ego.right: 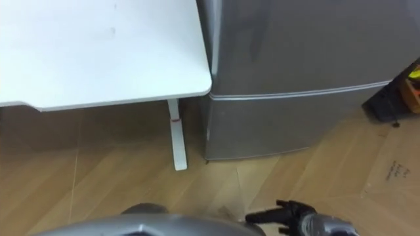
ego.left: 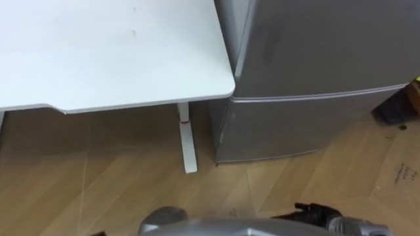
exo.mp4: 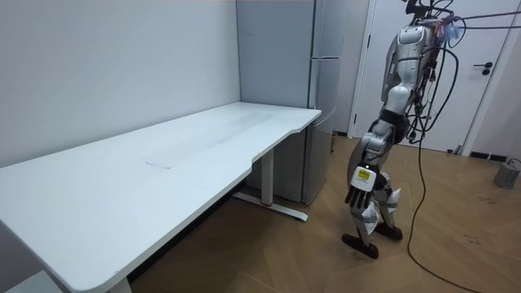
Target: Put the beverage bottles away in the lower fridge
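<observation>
Centre-right in the room view, the left hand (exo.mp4: 361,185) hangs low, fingers seemingly loose and empty; the right hand (ego.left: 315,213) is too dim to read. Where the drinks are I cannot tell. With the lower fridge door (ego.left: 295,128) closed right beside the desk (ego.left: 98,52), stooping for it could clip that corner.

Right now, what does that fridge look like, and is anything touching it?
The fridge is a tall grey box with a smooth, metal-looking skin. Two thin seams split its front into an upper door, a middle door and a lower door, and all three are shut. It stands upright on the wood floor, next to the end of the white desk. The desk's rounded corner comes very close to its side, but I cannot tell whether they touch. The robot stands before it, not touching it.
</observation>
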Robot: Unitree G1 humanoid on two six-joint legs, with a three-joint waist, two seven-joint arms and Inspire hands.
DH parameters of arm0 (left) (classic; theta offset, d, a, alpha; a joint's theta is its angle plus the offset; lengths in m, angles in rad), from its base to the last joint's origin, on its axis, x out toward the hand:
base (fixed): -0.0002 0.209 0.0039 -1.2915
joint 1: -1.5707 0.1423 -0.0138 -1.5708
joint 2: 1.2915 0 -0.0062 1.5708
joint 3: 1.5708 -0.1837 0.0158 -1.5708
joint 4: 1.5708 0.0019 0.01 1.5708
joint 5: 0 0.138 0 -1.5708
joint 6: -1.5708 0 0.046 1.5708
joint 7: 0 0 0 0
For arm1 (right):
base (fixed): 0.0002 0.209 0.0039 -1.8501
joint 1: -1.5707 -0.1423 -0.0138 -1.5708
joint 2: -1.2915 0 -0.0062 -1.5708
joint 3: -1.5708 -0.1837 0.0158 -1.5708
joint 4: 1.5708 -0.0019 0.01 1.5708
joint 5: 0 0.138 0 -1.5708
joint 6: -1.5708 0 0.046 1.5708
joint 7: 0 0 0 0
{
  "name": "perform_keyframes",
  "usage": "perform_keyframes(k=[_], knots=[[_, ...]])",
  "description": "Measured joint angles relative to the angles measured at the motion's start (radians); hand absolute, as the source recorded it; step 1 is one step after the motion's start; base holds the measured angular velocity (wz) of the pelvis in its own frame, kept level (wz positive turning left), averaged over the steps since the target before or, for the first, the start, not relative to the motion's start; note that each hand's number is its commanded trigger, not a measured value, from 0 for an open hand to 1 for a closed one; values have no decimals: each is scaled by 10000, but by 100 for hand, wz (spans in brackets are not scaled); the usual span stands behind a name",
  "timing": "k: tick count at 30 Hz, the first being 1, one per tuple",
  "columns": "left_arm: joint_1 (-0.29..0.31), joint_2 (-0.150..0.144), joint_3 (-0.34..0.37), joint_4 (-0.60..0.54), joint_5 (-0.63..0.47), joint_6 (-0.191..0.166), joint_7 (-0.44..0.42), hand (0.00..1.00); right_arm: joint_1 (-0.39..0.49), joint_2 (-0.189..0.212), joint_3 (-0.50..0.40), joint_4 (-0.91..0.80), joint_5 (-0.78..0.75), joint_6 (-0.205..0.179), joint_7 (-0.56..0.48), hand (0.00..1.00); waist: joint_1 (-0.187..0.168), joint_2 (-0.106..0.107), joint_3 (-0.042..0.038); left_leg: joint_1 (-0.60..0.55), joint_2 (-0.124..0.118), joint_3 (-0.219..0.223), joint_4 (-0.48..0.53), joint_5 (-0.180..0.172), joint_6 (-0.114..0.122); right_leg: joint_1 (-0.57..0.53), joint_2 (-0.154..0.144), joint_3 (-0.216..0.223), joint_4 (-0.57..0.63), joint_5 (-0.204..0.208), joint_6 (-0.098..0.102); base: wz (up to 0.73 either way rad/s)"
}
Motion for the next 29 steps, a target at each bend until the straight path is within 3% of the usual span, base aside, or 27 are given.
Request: perform_keyframes(k=[1,2,3,5,8,17,29], knots=[[54,67,-3,3,1,16,64,0,13,117,-113,9,-5,-33,-195,0,-181,-69,-4,57,-77,-216,-63,18,30,48,72,117,-702,124,20,43],[109,157,21,-7,22,20,105,0,23,290,-235,75,-30,-57,-328,0,-275,-289,15,191,-273,-285,-137,23,57,78,77,347,-1228,739,-9,47],[118,194,58,-10,46,25,145,0,60,387,-297,158,-37,-73,-366,0,-363,-412,10,222,-395,-357,-123,3,81,79,77,507,-1440,1021,6,47],[128,48,202,-63,84,65,244,0,138,474,-605,347,-16,-28,-483,0,-392,-366,-29,386,-465,-694,-134,-90,76,533,132,578,-1860,1050,54,38],[252,-77,234,-83,115,184,344,0,204,502,-611,342,-20,33,-665,0,-372,-346,-31,544,-454,-756,-291,-109,45,799,157,493,-2168,1055,52,10],[601,-513,940,-46,137,439,434,0,501,559,-990,344,-43,-181,-979,0,-382,-198,36,847,-420,-1029,-369,-224,-42,1282,267,487,-2535,1058,47,6],[645,-715,1396,-18,1188,773,135,0,651,565,-1299,347,-90,-152,-1004,0,-371,-171,9,747,-351,-1519,-451,-179,-172,1293,370,-25,-2530,1044,24,12]])
